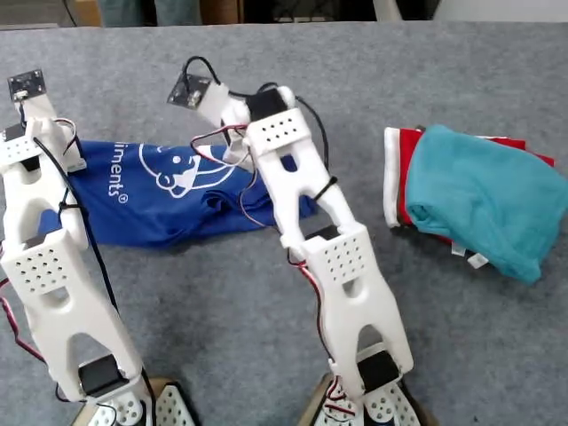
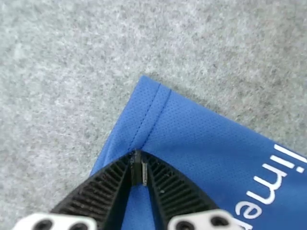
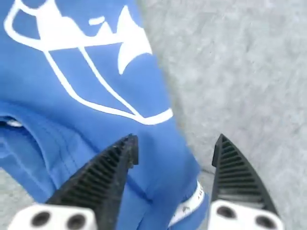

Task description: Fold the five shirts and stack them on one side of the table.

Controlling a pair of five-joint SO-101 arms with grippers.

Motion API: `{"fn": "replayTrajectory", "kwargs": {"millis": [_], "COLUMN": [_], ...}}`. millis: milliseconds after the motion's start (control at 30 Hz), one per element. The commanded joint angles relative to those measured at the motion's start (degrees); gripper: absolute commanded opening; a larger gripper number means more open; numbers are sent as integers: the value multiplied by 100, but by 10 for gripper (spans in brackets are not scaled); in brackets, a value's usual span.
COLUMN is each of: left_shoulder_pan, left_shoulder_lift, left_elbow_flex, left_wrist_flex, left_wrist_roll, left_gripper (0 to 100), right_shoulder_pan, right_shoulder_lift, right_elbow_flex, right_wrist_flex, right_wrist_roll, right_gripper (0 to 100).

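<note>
Blue shirt (image 1: 151,213) pinched by left claw (image 2: 138,168); right claw (image 3: 176,143) gapes over it.

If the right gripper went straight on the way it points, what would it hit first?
Probably the blue shirt: the open right gripper straddles its edge, one side over cloth, the other over the grey table. The distance is unclear.

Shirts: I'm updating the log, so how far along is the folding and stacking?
Done: a teal shirt lies folded on a red shirt at one side. In hand: the blue shirt, left hand shut on its corner, right hand open astride its edge. Left: folding and stacking it; whether more lie beneath the red shirt can't be told.
</note>
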Motion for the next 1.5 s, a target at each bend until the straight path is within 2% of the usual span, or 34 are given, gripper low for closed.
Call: {"fn": "replayTrajectory", "kwargs": {"millis": [0, 33, 67, 100, 133, 167, 233, 400, 533, 667, 767, 1100, 1333, 1467], "left_shoulder_pan": [-189, -189, -189, -189, -189, -189, -189, -189, -189, -145, -145, -145, -136, -136], "left_shoulder_lift": [-9, -9, -9, -9, -9, -9, -9, -9, -9, -9, -9, -9, -9, -9], "left_elbow_flex": [-163, -163, -163, -163, -163, -163, -163, -163, -163, -163, -163, -163, -163, -163], "left_wrist_flex": [18, 18, 18, 18, 18, 18, 18, 18, 18, 18, 18, 18, 18, 18], "left_wrist_roll": [35, 35, 35, 35, 35, 35, 35, 35, 35, 26, 26, 26, 26, 26], "left_gripper": [33, 33, 33, 33, 33, 33, 33, 33, 33, 33, 33, 33, 33, 33], "right_shoulder_pan": [-26, -44, -35, 35, 141, 149, 97, -413, -756, -835, -668, -651, -413, -431], "right_shoulder_lift": [-154, -154, -180, -215, -251, -277, -444, -1218, -1385, -1156, -866, -760, 321, 154], "right_elbow_flex": [-804, -998, -1051, -980, -831, -673, -180, 1393, 2220, 2703, 2598, 1244, 1121, 154], "right_wrist_flex": [1029, 1451, 1503, 1477, 1477, 1486, 1486, 1451, 993, 26, -536, -360, -1433, -554], "right_wrist_roll": [-97, -79, -132, -237, -290, -404, -527, -519, -519, -519, -519, -492, -202, -176], "right_gripper": [253, 224, 152, 31, 11, 57, 9, 15, 15, 15, 15, 15, 15, 15]}}
